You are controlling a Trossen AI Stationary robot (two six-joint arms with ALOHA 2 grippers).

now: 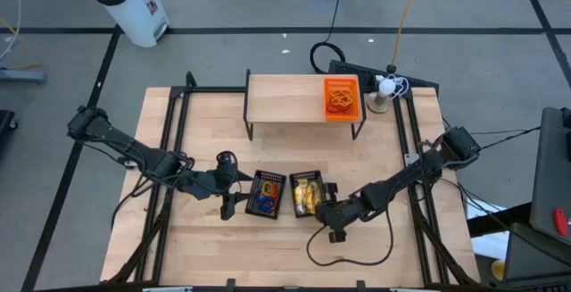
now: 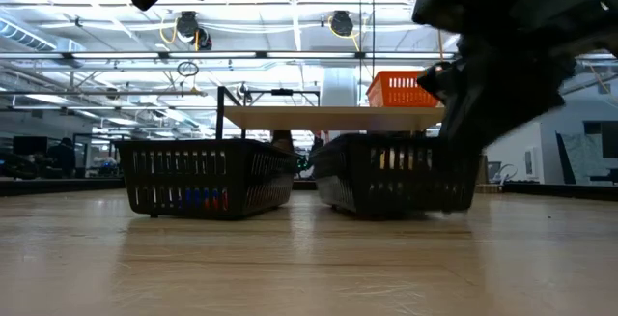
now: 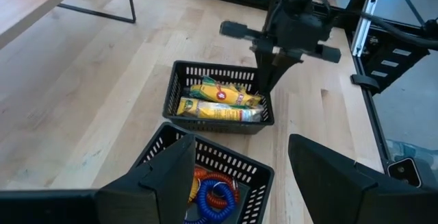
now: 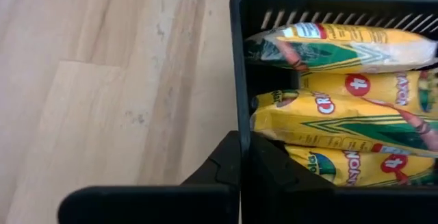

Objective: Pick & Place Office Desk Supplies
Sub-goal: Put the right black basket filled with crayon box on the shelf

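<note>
Two black mesh baskets rest with their bottoms on the wooden table. The left basket [image 1: 266,194] holds coloured loops [image 3: 212,193] in blue, orange and red. The right basket [image 1: 306,192] holds yellow crayon packs [image 4: 342,114]. My right gripper [image 1: 326,206] is shut on the right basket's wall. My left gripper [image 3: 239,162] is open just left of the left basket, its fingers touching nothing. My right gripper pinches the crayon basket's side wall [image 4: 239,125], the one toward the table's near edge, close to a corner. One finger [image 4: 217,166] is outside the wall and one finger [image 4: 274,172] inside. The fingers slant down from the table's right. The basket sits on the table.
A low wooden shelf [image 1: 294,95] stands at the table's far middle with an orange basket [image 1: 343,98] on it. A lamp base [image 1: 382,103] and cables lie at the far right. A white bin [image 1: 129,2] stands on the floor beyond the table.
</note>
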